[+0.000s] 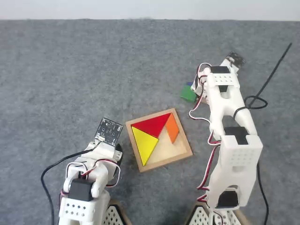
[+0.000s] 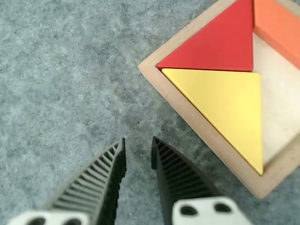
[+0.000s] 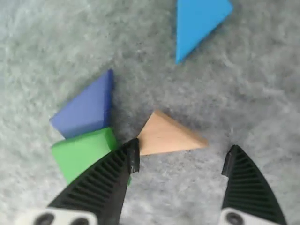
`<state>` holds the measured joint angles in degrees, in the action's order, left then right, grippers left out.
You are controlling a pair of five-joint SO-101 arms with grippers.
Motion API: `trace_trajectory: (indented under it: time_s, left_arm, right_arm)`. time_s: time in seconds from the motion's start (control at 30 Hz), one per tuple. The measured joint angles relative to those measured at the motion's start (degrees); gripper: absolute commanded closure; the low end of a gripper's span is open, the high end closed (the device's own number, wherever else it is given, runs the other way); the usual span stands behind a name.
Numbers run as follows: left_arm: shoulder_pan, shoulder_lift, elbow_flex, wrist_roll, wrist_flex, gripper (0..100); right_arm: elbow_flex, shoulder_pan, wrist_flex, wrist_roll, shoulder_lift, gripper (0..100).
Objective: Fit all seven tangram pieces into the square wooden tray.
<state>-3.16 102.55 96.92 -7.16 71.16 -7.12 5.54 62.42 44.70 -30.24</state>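
The square wooden tray [image 1: 183, 151] lies mid-table and holds a red triangle [image 1: 152, 125], a yellow triangle [image 1: 144, 143] and an orange piece [image 1: 172, 127]. The left wrist view shows the tray's corner [image 2: 149, 65] with the red triangle [image 2: 220, 44] and yellow triangle [image 2: 225, 96]. My left gripper [image 2: 138, 144] hovers over bare carpet beside that corner, fingers nearly together and holding nothing. My right gripper [image 3: 183, 154] is open just above a tan triangle [image 3: 166, 136]. A green piece [image 3: 82, 152], a dark blue piece [image 3: 86, 108] and a light blue triangle [image 3: 197, 21] lie close by.
Grey carpet covers the table. The right arm [image 1: 222, 101] stretches away past the tray's right side, and the green piece [image 1: 188, 93] peeks out beside it. The left arm [image 1: 89, 180] sits folded at the near left. Black cables trail at both sides.
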Motion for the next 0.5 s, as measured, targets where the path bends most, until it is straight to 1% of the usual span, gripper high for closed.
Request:
trace_trajectory:
  time_s: [0.2,0.37,0.43,0.5]
  left_arm:
    - [0.00,0.00,0.00,0.00,0.00,91]
    - [0.00,0.00,0.00,0.00,0.00,91]
    - [0.00,0.00,0.00,0.00,0.00,91]
    - [0.00,0.00,0.00,0.00,0.00,91]
  right_arm:
    - [0.00,0.00,-2.81,6.86,0.00,70.6]
    - [0.00,-0.18,-5.80,8.70,-0.26,70.8]
    - [-0.26,-0.44,-6.07,8.79,-1.76,73.4]
    - [-1.05,-0.44,-6.15,8.79,-2.99,78.9]
